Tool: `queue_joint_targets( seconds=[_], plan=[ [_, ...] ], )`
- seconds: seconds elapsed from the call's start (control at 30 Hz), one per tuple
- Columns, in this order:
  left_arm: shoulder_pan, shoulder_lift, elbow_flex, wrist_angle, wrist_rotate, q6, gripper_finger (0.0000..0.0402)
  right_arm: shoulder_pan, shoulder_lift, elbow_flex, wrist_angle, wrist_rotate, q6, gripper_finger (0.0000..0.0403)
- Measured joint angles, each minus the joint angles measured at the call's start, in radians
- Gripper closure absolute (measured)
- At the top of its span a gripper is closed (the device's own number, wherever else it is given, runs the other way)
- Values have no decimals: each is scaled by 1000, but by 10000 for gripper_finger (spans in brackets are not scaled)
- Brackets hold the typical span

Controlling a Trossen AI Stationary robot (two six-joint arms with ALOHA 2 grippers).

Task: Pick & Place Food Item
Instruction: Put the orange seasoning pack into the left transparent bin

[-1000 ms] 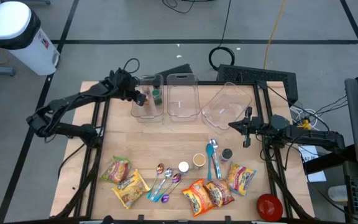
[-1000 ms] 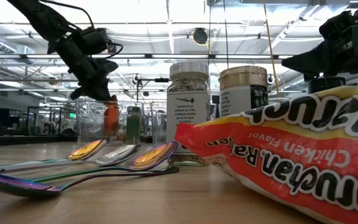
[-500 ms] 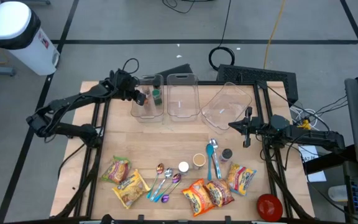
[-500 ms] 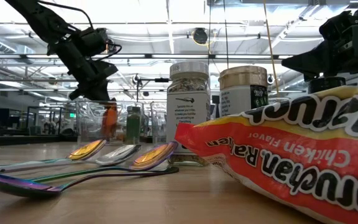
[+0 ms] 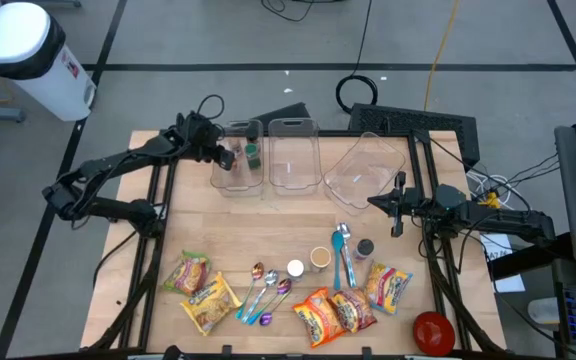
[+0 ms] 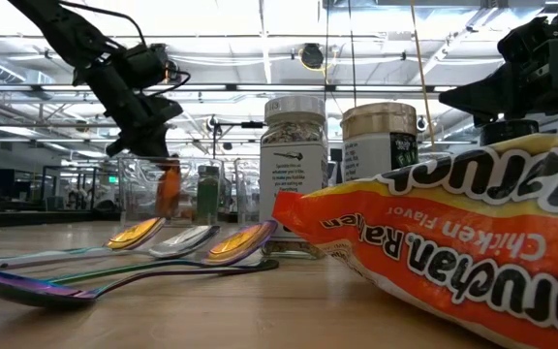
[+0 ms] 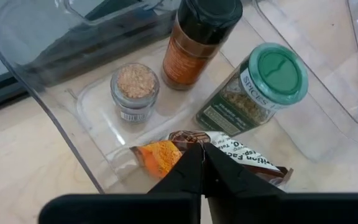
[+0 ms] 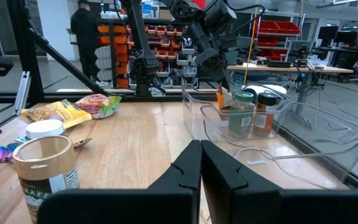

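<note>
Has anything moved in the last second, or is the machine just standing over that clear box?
Almost nothing. The left hand, shut on the orange snack packet, eased it slightly lower into the leftmost clear bin. It has not let go. The right hand, the spice jars in the bin, the spoons and the ramen packets stayed put.

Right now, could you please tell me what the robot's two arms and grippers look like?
Both arms are black, slim and jointed, with dark cables looped along them. The left gripper and right gripper each end in two narrow, dark, wedge-shaped fingers. No markings show on them.
</note>
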Motion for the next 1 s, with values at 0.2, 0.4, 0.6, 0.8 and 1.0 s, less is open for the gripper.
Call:
queue_joint_targets(
  seconds=[0.2, 0.4, 0.6, 0.8, 1.0],
  plan=[
    [-19, 64, 0, 20, 2, -5, 388, 0, 0, 0, 0, 0, 0, 403],
    [-31, 147, 2, 93, -1, 0, 396, 0, 0, 0, 0, 0, 0, 403],
    [-29, 139, 0, 135, -17, 9, 365, 0, 0, 0, 0, 0, 0, 403],
    [-32, 130, 0, 125, -59, 8, 329, 0, 0, 0, 0, 0, 0, 403],
    [-32, 130, 0, 122, -71, 32, 276, 0, 0, 0, 0, 0, 0, 403]
  ],
)
